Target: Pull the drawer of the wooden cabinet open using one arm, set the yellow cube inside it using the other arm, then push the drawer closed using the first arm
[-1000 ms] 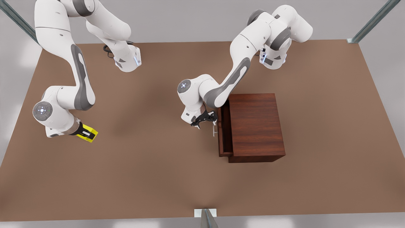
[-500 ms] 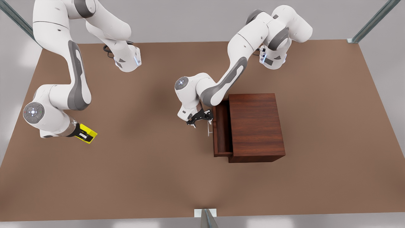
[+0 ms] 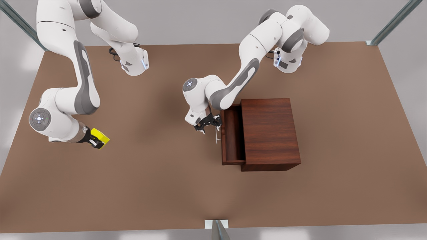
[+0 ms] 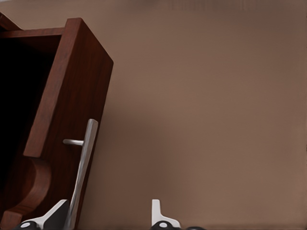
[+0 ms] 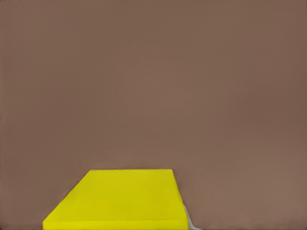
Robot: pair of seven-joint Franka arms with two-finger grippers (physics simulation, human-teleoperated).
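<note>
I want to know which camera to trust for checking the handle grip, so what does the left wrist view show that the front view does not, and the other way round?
Left wrist view: a close look at the handle and its standoff post, with the left gripper fingers spread wide around the bar.

Front view: the wooden cabinet, the pulled-out drawer from above, and the right gripper holding the yellow cube far off at that view's left.

Both: the drawer front, handle and brown table.

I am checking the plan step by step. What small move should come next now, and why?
Probably carry the yellow cube, held in the right gripper, toward the drawer. The drawer stands well out of the wooden cabinet, with the left gripper at its handle, and the cube hangs far off.
</note>
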